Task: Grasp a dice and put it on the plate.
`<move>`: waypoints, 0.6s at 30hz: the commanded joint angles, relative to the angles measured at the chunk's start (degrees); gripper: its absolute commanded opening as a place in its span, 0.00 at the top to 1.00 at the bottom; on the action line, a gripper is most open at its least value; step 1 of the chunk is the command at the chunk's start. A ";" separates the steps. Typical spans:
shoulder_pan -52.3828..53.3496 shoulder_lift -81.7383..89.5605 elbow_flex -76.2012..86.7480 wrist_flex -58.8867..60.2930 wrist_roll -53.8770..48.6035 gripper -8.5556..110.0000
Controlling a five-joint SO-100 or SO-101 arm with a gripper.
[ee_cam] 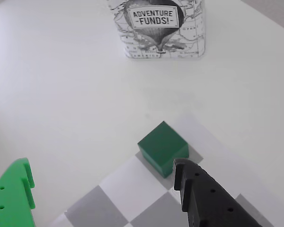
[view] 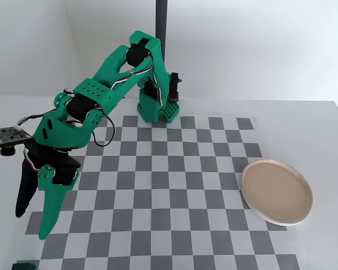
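The dice (ee_cam: 162, 147) is a plain dark green cube on the corner square of the checker mat. It lies just beyond the tip of the black finger (ee_cam: 199, 194), not between the fingers. My gripper (ee_cam: 102, 165) is open wide, with the bright green finger (ee_cam: 14, 194) far to the left and nothing held. In the fixed view the gripper (view: 32, 225) points down over the mat's near-left part, and the dice (view: 25, 265) shows at the bottom edge, partly cut off. The beige-pink plate (view: 277, 191) lies far to the right, on the mat's right edge.
A printed tin marked "ADVENTURE FUNDS!" (ee_cam: 163, 28) stands on the white table beyond the dice. The checker mat (view: 174, 185) covers the table's middle. The arm's base (view: 158, 109) and a black pole (view: 160, 22) stand at the back.
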 commanded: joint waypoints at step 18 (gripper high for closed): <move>2.99 -23.29 -33.05 4.48 -3.78 0.65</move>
